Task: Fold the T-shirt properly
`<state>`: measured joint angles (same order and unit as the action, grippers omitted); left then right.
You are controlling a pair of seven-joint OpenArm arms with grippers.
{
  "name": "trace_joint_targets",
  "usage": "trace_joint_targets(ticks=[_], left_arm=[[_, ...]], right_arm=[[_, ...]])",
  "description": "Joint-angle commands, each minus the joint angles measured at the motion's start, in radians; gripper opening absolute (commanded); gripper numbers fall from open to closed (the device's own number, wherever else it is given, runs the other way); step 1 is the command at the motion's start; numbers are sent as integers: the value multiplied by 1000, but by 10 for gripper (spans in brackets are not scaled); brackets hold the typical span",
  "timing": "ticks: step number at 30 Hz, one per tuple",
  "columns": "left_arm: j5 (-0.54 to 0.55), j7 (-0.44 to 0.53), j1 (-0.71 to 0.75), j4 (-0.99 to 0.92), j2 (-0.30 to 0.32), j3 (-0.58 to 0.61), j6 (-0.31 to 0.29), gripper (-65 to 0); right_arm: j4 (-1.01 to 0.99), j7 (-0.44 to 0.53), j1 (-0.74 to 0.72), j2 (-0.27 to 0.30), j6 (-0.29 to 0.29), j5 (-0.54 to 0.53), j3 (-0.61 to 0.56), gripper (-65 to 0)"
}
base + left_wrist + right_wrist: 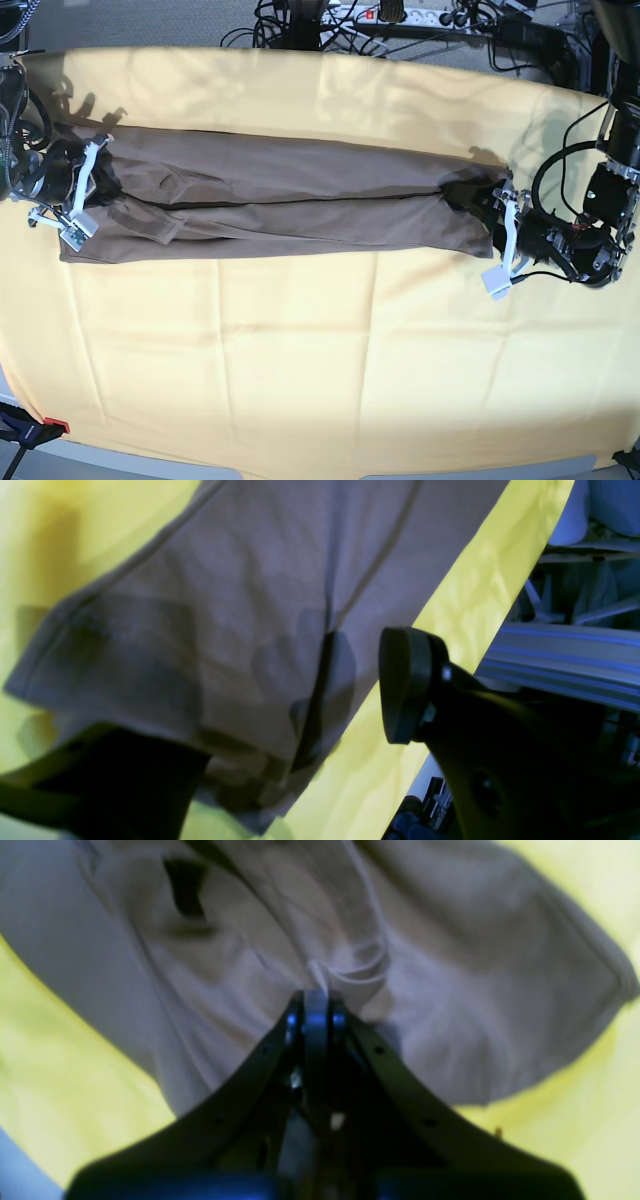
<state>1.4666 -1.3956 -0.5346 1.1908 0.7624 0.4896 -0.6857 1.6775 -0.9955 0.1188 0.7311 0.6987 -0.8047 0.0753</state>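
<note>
While the base view is read from its left edge across, the right gripper (80,195) comes first, its jaws pinched tight on a bunch of fabric at that end of the T-shirt (280,200); its wrist view shows the cloth gathered into fine pleats right at the closed tips. Next comes the shirt itself, one only, lying as a long narrow band across the upper middle of the single yellow cloth (320,350), with a dark seam-like line running lengthwise where its sides have been folded in. At the far right sits the left gripper (505,245), jaws spread wide, one finger (405,685) standing clear over the yellow beside the shirt's edge and the other low against the fabric; it grips nothing that I can see.

Judging by the soft wrinkles and the way it puckers, the shirt is thin, light and limp: it should drape and sag between holds and slide easily over the cloth beneath. Corners and hemmed edges look like the best places to take hold, catching all layers at once so the fold does not slip apart. Two grippers, one shirt, one cloth.
</note>
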Motion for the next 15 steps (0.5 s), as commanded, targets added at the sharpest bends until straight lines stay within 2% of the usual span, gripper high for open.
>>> trace_joint_targets(ticks=[1, 8, 9, 11, 14, 15], left_arm=[[17, -1, -29, 12, 25, -13, -2, -256], [17, 15, -54, 12, 58, -13, -2, -256], [17, 15, -61, 12, 58, -13, -2, -256], [17, 14, -77, 12, 59, -13, -2, -256], [17, 14, -93, 12, 72, -13, -2, -256], [17, 11, -100, 12, 77, -14, -2, -256]], right_arm=[[15, -7, -13, 26, -1, -8, 10, -650], [13, -11, -11, 24, -1, -6, 10, -650], [13, -12, -11, 24, -1, -5, 10, -631], [13, -12, -11, 25, -1, 16, 10, -519], [13, -12, -11, 35, -1, 39, 10, -301], [15, -12, -13, 43, -1, 38, 10, -266]])
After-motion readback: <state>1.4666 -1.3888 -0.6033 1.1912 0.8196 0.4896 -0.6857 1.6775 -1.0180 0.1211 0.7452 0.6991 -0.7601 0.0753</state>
